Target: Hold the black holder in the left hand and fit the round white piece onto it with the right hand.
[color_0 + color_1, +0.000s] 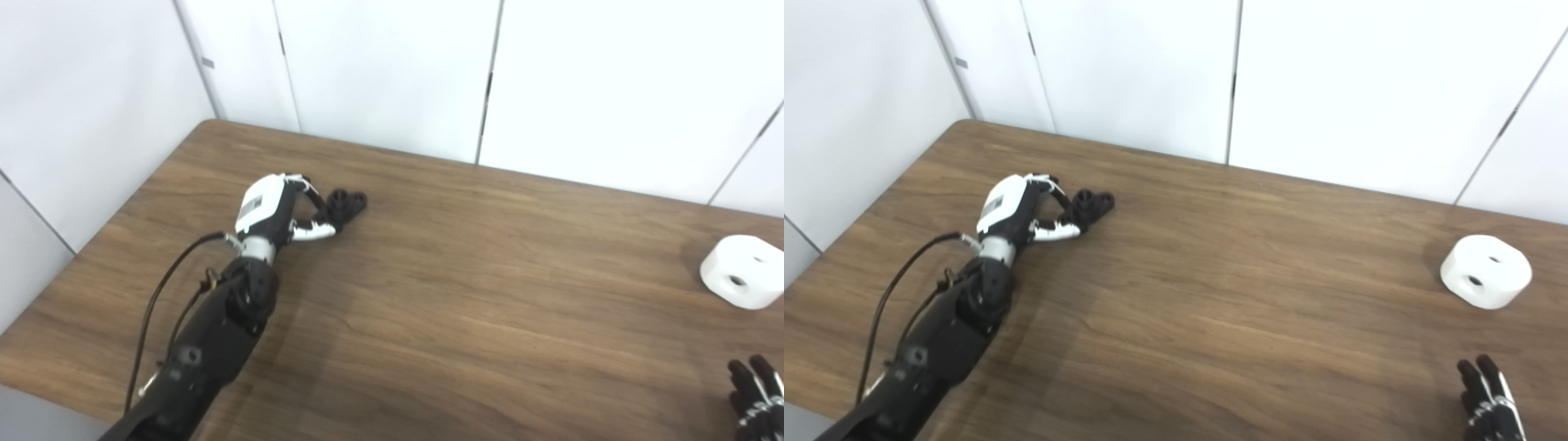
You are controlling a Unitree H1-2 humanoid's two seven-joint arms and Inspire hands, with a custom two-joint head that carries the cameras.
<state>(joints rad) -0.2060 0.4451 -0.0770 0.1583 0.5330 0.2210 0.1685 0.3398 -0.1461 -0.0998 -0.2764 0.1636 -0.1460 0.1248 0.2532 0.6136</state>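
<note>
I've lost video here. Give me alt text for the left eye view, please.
The left hand reaches across the wooden table, its fingers at the black holder, which lies on the tabletop; a firm grasp cannot be confirmed. The round white piece sits untouched far right, and only the fingertips of the right hand show at the bottom right corner.
</note>
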